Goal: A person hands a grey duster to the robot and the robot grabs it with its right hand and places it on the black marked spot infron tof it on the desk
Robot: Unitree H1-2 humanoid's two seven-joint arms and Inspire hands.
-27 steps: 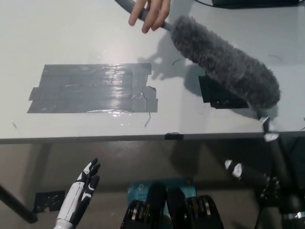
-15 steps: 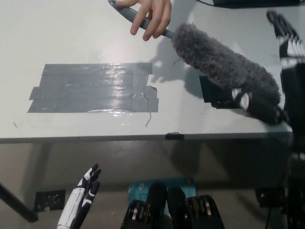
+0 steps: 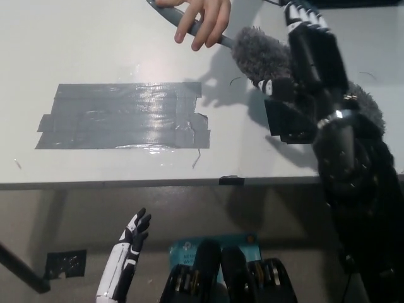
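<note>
Desk (image 3: 76, 50) surface is showing white across the upper part of the head view, its front edge running across the middle. Low at the left, below that edge, the left robot hand (image 3: 134, 235) is hanging at rest, white with dark fingers spread apart and holding nothing. On the desk's left half a wide grey tape patch (image 3: 123, 117) is lying flat and catching glare. At top centre a person's hand (image 3: 203, 17) is reaching in from the upper edge and gripping the duster's handle (image 3: 189, 26), which is slanting down to the right. The grey duster (image 3: 265, 57) is being held above the desk, its fluffy head running from the handle toward the right, with another part of the fluff showing at the far right behind the black arm. The right robot hand (image 3: 306, 60) is lying over the middle of the fluffy head, fingers extended toward the top of the frame, thumb against the fluff and not yet wrapped around it. The black marked spot (image 3: 287, 123) is lying just below the duster, partly covered by the right arm.
</note>
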